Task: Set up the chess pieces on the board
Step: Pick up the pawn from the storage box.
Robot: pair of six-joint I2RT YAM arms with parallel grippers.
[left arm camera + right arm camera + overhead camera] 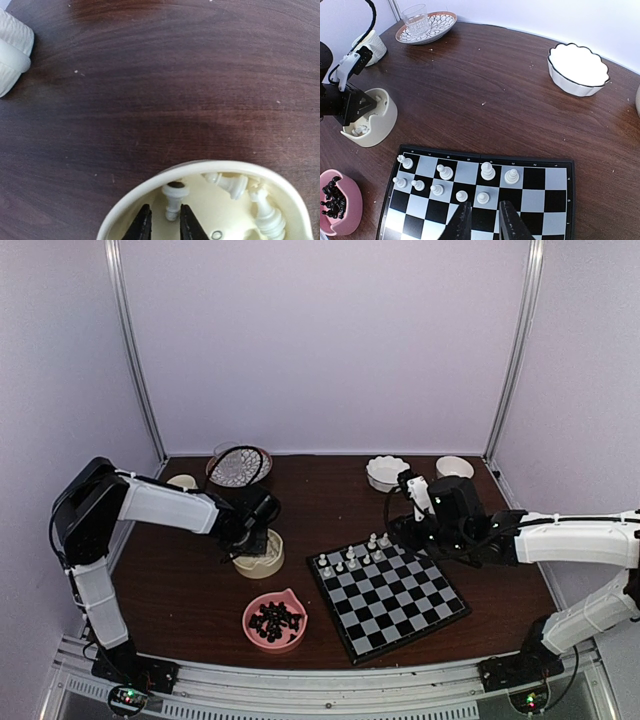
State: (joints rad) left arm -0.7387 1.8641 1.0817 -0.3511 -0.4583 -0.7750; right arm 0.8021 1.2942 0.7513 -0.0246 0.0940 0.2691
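- The left gripper (163,225) is lowered into the cream bowl (131,200), which stands on the dark wooden table (150,90) to the left of the board (400,605).
- Its two dark fingers are opened only narrowly, and one white piece (173,197) is seen between them. A thin gap is visible beside the stem, so a firm hold is not shown.
- Two more white pieces (267,216) are seen lying in the same bowl, towards its right side.
- The right gripper (483,224) is held above the board's middle rows. Its fingers are parted a little and nothing is held between them.
- Nine white chessmen (445,172) are placed on the board in two rows along the edge far from the right wrist camera. Four are in the outer row and five smaller ones in the row behind.
- In the top view these rows are found on the far-left edge of the board, the edge nearest to the cream bowl.
- The black pieces (276,621) are heaped in a pink bowl (252,608), just beside the near-left corner of the board.
- A patterned plate (440,22) carrying a glass (415,17), a white scalloped bowl (577,67) and a small pale bowl (455,467) are placed at the far side of the table.
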